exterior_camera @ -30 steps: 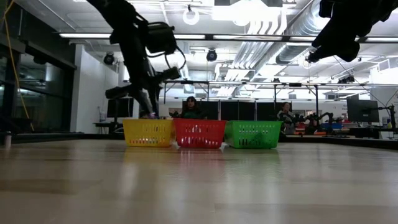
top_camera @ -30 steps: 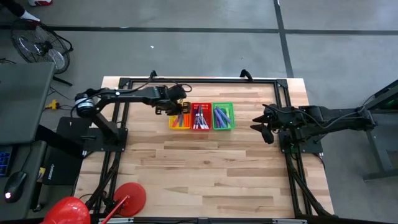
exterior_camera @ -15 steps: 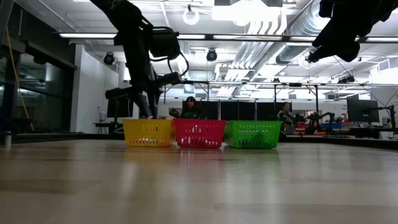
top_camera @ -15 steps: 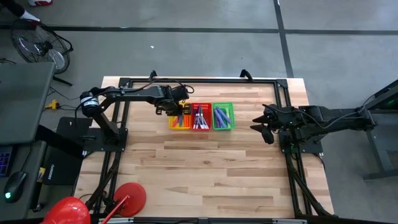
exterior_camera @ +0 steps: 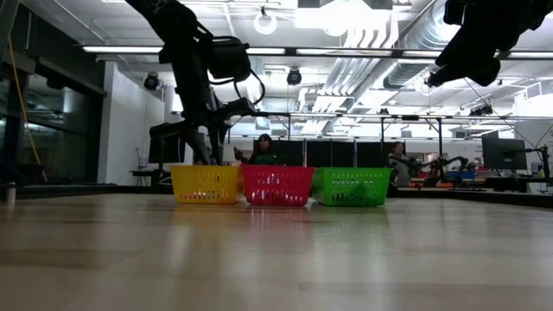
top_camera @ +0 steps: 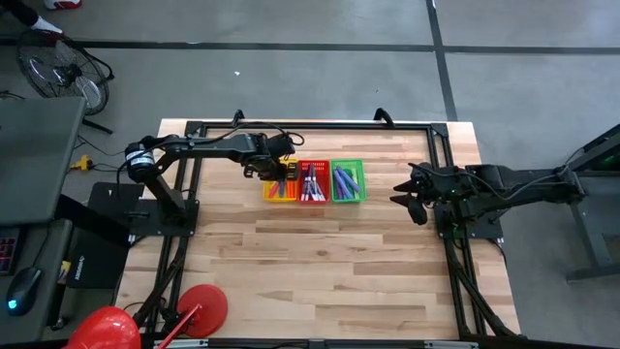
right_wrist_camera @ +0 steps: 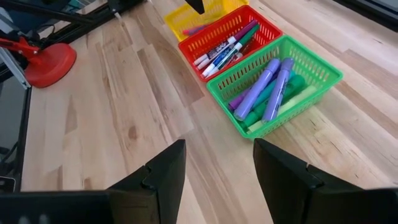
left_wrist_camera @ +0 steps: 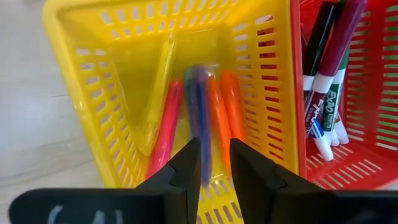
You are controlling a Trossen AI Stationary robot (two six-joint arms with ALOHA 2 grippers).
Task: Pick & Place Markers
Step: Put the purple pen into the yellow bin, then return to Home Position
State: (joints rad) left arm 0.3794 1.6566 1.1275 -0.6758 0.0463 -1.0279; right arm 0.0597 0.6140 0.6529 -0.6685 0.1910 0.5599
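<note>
The left gripper hangs directly over the yellow basket, jaws a narrow gap apart, and a blue-purple marker shows blurred just below them inside the basket. The jaws are not clamped on it as far as the left wrist view shows — my reading is that this marker is being let go, which would explain why the gripper sits so low and centred over that basket. Whether the marker has left the jaws entirely I cannot tell.

The three baskets stand in a row, touching, near the far edge of the table: the red basket is just beside the yellow one, and the green basket is on the red one's other side. The sorting looks to be by kind.

- Yellow basket: six markers visible — one yellow, one pink-red, one teal, the blurred blue-purple one, two orange.
- Red basket: about four or five whiteboard-type markers; too bunched to count surely.
- Green basket: three purple markers, plus some teal and pale green ones beneath; I cannot count those.

No marker lies loose on the table, so the task seems near its end.

The right gripper waits well apart from the green basket, on the side away from the red one, jaws apart and holding nothing.
</note>
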